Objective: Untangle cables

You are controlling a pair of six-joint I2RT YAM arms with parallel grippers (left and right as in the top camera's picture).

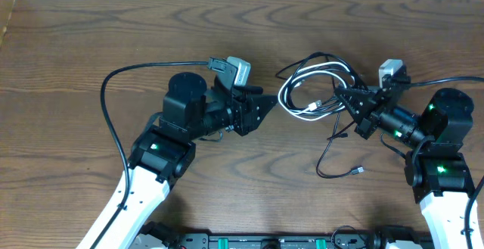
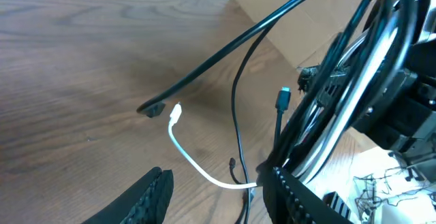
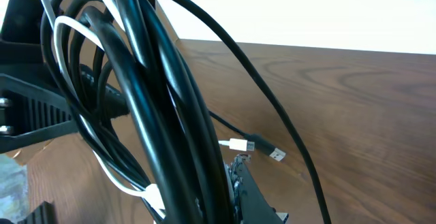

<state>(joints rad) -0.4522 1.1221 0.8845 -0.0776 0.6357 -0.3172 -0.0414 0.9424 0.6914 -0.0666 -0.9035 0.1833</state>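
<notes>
The cables [image 1: 308, 90] form a tangled coil of black cords and one white cord [image 1: 290, 102] above the middle of the table. My right gripper [image 1: 346, 98] is shut on the coil's right side, and the black loops [image 3: 153, 88] crowd its finger [image 3: 253, 191]. One black cord [image 1: 338, 154] trails toward the front and ends in a plug [image 1: 358, 171]. My left gripper [image 1: 268, 107] sits just left of the coil. Its jaws [image 2: 216, 178] stand apart, with the white cord [image 2: 188, 158] and a thin black cord [image 2: 238, 139] just ahead of them, neither pinched. A white plug [image 2: 176, 113] hangs from the coil above the wood.
The left arm's own thick black cable [image 1: 106, 109] arcs over the table's left half. A bare wooden tabletop [image 1: 249, 22] stretches behind both arms. An equipment rail [image 1: 265, 241] runs along the front edge. Small white and black plugs [image 3: 240, 144] show beyond the right finger.
</notes>
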